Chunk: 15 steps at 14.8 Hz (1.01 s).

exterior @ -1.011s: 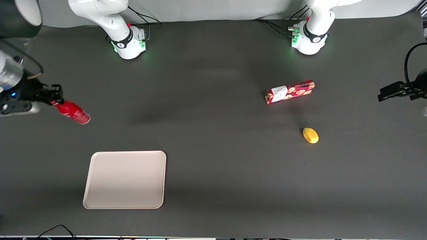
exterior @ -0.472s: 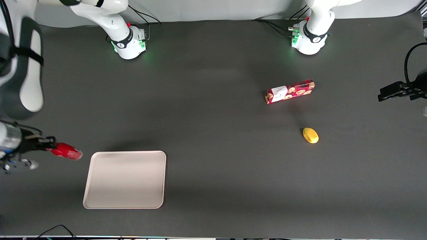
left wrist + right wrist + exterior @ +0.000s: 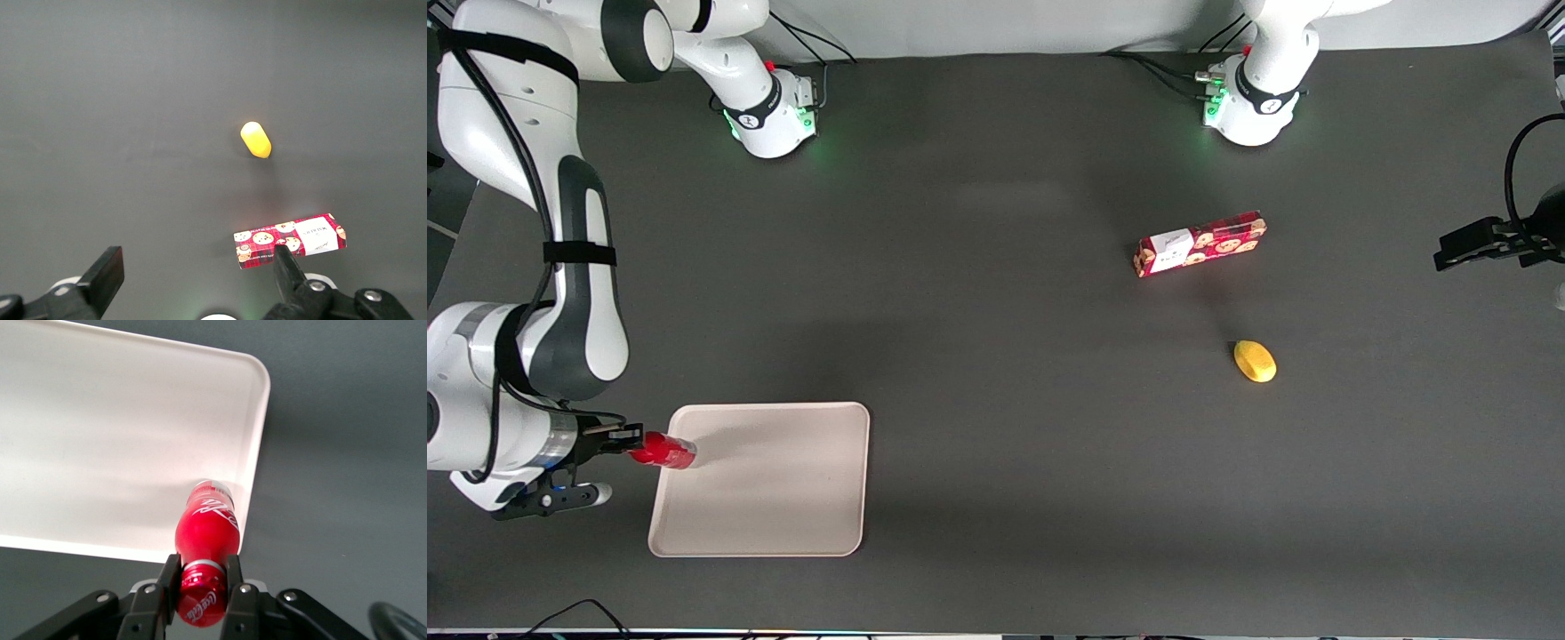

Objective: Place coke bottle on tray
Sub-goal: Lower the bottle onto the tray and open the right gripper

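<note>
- The right arm folds low at the working arm's end of the table, its gripper (image 3: pixel 624 442) pinching the coke bottle (image 3: pixel 663 451) by the capped neck.
- The slim red bottle hangs tilted, its base over the rim of the pale beige tray (image 3: pixel 783 498).
- Toward the parked arm's end lie a red cookie box (image 3: pixel 1200 244) and a smooth yellow lemon (image 3: pixel 1255 361), well apart from the tray.

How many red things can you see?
2. The coke bottle, held in the gripper over the tray edge, and the cookie box, lying toward the parked arm's end of the table. None looks hidden.
</note>
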Available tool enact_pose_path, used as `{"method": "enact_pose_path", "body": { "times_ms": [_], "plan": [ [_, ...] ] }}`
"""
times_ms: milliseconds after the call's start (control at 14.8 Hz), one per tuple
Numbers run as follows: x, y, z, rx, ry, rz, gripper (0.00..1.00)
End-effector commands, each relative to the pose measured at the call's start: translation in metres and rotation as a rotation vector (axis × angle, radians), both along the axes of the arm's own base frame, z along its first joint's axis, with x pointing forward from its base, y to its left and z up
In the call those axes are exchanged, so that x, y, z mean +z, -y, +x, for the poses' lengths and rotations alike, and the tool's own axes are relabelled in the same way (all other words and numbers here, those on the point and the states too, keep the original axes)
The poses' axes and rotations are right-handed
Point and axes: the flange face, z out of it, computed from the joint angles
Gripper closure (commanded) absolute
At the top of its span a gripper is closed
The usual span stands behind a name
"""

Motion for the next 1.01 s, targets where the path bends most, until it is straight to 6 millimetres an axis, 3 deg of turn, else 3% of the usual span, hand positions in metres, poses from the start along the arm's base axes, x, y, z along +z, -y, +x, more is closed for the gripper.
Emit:
{"method": "enact_pose_path", "body": {
  "times_ms": [0, 135, 202, 270, 337, 472, 607, 742, 944],
  "plan": [
    [0.003, 0.000, 0.004, -0.047, 0.012, 0.033, 1.00],
    [-0.003, 0.002, 0.002, -0.053, 0.001, 0.037, 0.99],
    [-0.006, 0.002, 0.001, -0.055, -0.005, 0.038, 0.72],
    [-0.009, 0.002, 0.001, -0.055, -0.008, 0.038, 0.20],
    [-0.009, 0.002, 0.001, -0.055, -0.005, 0.037, 0.00],
    [-0.009, 0.001, 0.001, -0.056, -0.005, 0.036, 0.00],
    [0.006, -0.001, 0.001, -0.058, 0.015, 0.037, 0.00],
    [0.039, -0.001, -0.002, -0.057, 0.048, 0.045, 0.00],
    [0.114, -0.010, -0.026, -0.058, 0.045, 0.065, 0.00]
  ]
}}
